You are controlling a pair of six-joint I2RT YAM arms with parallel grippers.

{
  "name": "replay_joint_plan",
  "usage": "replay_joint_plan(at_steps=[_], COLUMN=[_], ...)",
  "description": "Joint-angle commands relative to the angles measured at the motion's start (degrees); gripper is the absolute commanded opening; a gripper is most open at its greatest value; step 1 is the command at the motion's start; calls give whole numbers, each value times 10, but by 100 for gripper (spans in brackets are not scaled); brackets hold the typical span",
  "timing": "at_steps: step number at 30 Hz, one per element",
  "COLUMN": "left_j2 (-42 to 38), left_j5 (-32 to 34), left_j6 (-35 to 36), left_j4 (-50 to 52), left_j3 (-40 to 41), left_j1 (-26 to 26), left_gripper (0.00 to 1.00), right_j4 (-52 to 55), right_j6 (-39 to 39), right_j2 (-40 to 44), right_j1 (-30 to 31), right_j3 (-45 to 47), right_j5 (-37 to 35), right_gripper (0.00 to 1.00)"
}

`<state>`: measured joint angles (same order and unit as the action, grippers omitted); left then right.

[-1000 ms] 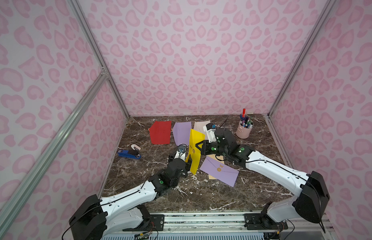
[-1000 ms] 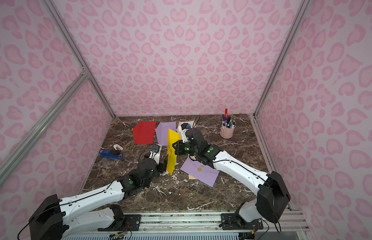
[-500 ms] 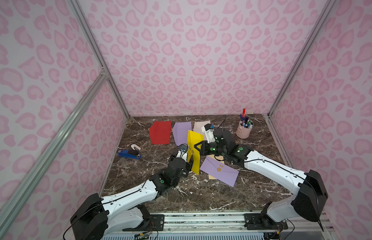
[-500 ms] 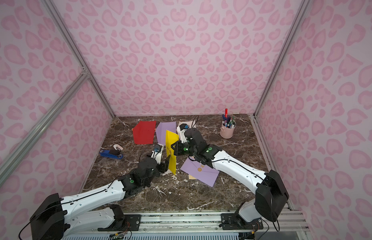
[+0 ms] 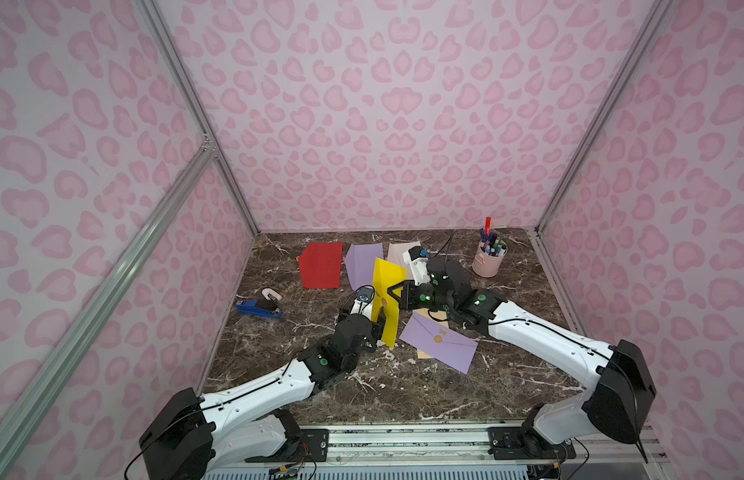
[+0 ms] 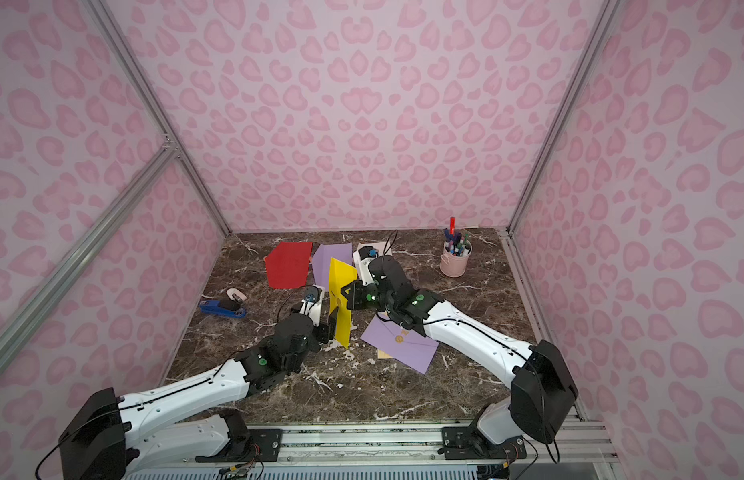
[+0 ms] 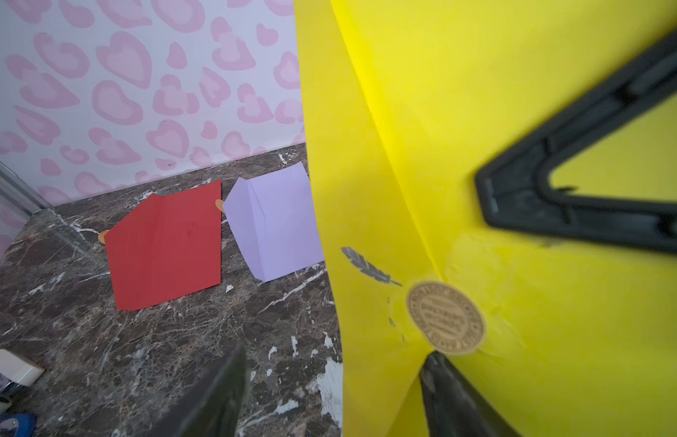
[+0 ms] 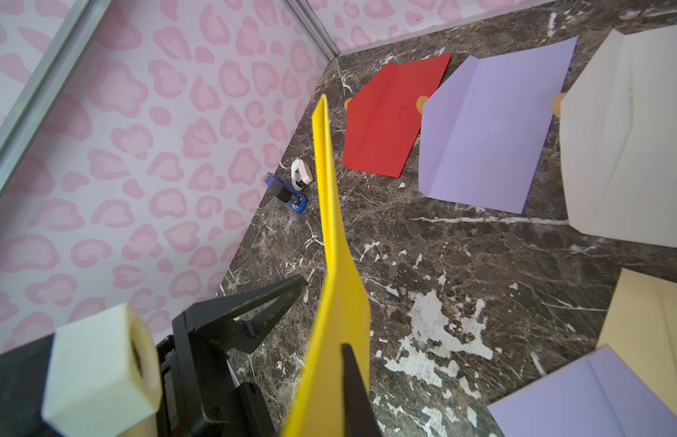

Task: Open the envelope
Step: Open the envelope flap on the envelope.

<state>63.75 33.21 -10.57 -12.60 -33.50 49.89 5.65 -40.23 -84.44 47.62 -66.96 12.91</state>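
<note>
Right gripper (image 5: 393,289) jaws are clamped together on one edge of the yellow envelope (image 5: 384,278), holding it upright just beside the flat purple envelope (image 5: 438,343). The left gripper (image 7: 335,353) has its jaws apart: one finger lies over the sealed face close under the round sticker (image 7: 446,318), the other past the sheet's edge. Likely hazards — the left jaws pinching both layers instead of the flap alone, or a hard pull tearing the puckered paper around the sticker and twisting the sheet from the right grip.

Blurred, illegible seal (image 7: 445,317) on yellow envelope (image 7: 518,94)
</note>
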Motion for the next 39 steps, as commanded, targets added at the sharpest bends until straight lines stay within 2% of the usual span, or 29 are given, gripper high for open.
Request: replay_joint_plan(at_steps=[1, 26, 31, 39], left_j2=[-3, -40, -56, -70], left_j5=[23, 44, 54, 45], left_j6=[-9, -26, -39, -45], left_j4=[-12, 2, 18, 30], left_j3=[0, 23, 31, 35], left_j1=[-2, -31, -50, -83], left_gripper=[74, 77, 78, 80], right_j4=[13, 24, 22, -27], right_j6=[1, 13, 36, 51], right_j2=[4, 5, 17, 31], right_j1=[1, 5, 6, 15], right_j3=[-3, -11, -12, 2], right_j5=[7, 19, 69, 198], right_gripper=[0, 0, 0, 0])
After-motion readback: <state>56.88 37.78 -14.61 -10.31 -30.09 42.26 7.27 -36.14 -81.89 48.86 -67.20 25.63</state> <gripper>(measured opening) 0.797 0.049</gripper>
